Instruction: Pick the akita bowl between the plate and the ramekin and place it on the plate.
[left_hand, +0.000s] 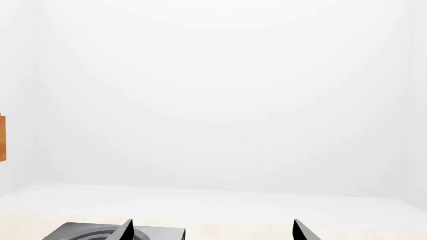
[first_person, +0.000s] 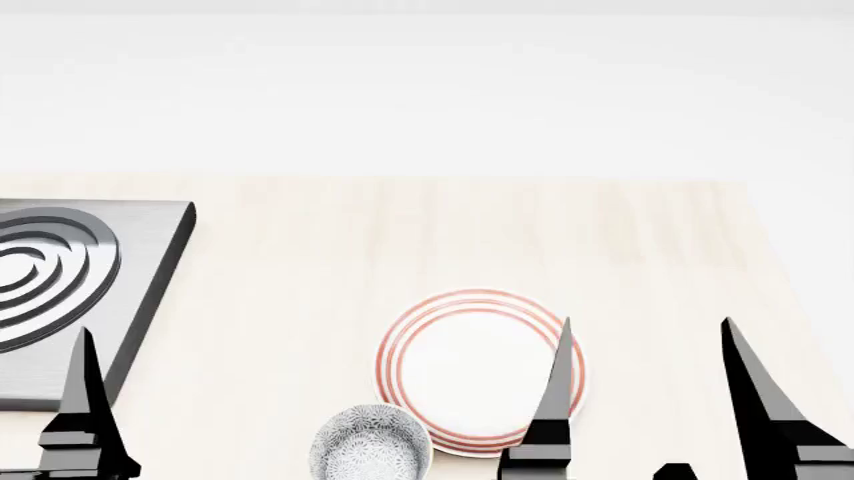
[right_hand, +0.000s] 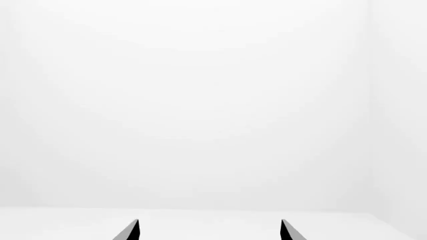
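While both arms hung raised, my right gripper (first_person: 647, 400) gaped wide, empty; left gripper (first_person: 83, 420) apart too, empty. Bowl (first_person: 370, 442) sat touching plate (first_person: 482, 368) edge, below-left of right fingers, nearer right arm. Ramekin not in view.

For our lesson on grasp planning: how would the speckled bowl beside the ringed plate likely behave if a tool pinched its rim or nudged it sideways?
The akita bowl looks rigid and ceramic-like, so it probably would not flex, yet might chip if dropped. Its round, deep shape suggests a rim pinch could tilt it. Pushed across the smooth wooden table, it would likely slide toward the plate rather than roll.
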